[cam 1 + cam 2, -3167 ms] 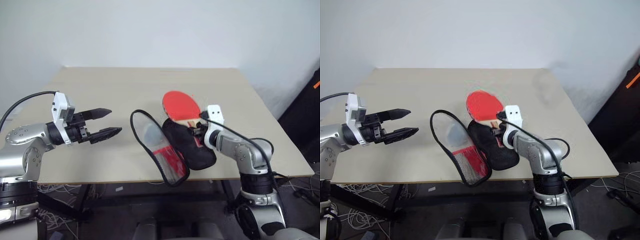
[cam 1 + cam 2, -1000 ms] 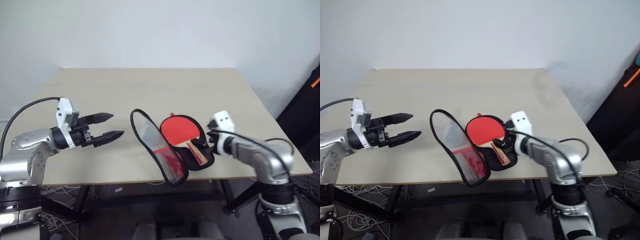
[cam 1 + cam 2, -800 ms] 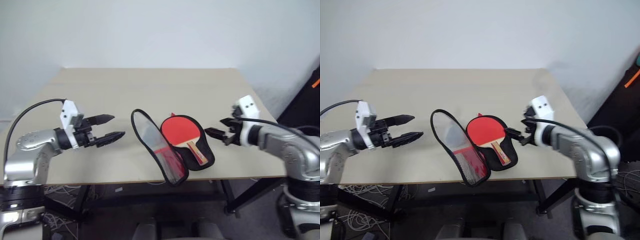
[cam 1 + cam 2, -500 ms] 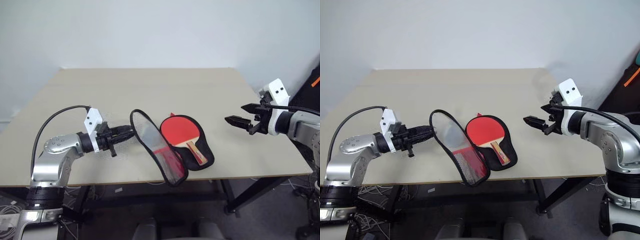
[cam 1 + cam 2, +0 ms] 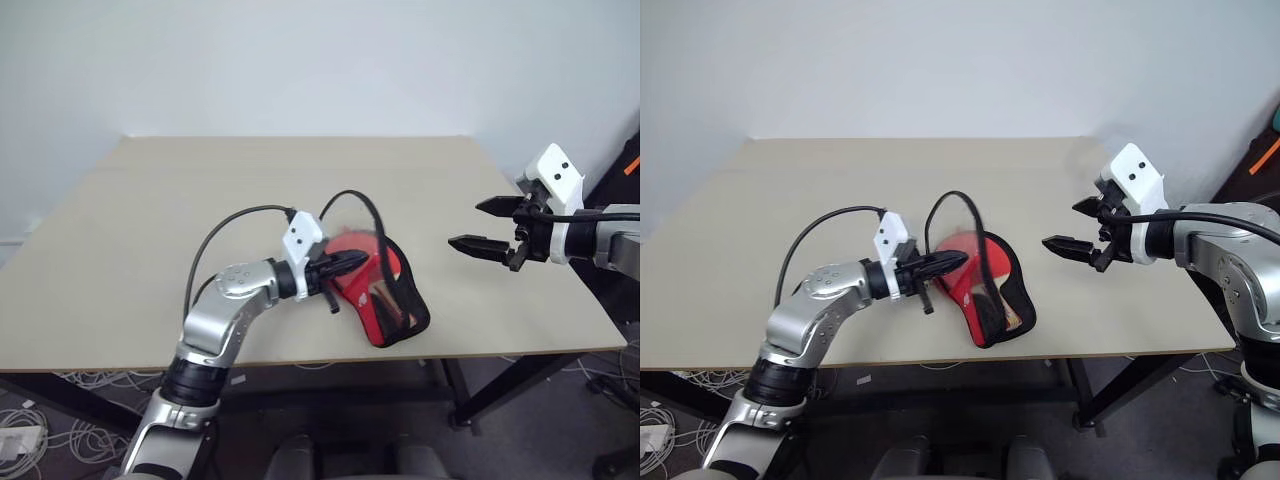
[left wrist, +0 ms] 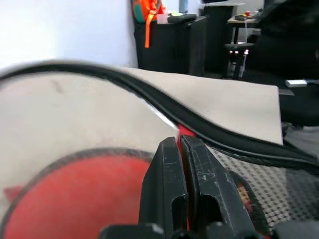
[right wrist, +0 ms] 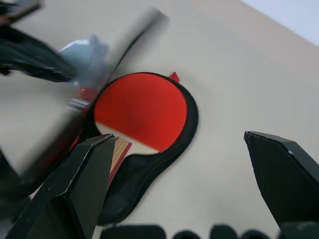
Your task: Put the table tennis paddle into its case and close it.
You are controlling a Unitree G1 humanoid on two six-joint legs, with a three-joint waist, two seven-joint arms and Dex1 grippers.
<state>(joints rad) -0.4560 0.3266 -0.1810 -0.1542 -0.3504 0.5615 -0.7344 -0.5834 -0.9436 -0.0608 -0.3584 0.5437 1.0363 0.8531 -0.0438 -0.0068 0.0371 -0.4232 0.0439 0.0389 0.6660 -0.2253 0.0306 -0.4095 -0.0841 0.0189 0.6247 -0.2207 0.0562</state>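
Lid swinging over the paddle; zip not yet run.

Nearest the front edge of the pale wooden desk (image 5: 180,200), the paddle-shaped soft zip case (image 5: 395,310) lies with its red mesh-pocket flap, upright and open half a second ago, now blurred and tipping over the black half. The left gripper (image 5: 352,263), jaws pressed together with nothing visibly pinched, has swept in from the open desk to the flap's rim and appears to be pushing it. The flat red-faced table tennis paddle with pale wooden handle (image 7: 141,110) rests inside the case's black half, mostly covered from above. Farther right, the right gripper (image 5: 481,226) hangs wide open and empty, pulled back and raised clear of the case. Judgement: insertion done; closing underway, zipping remains.
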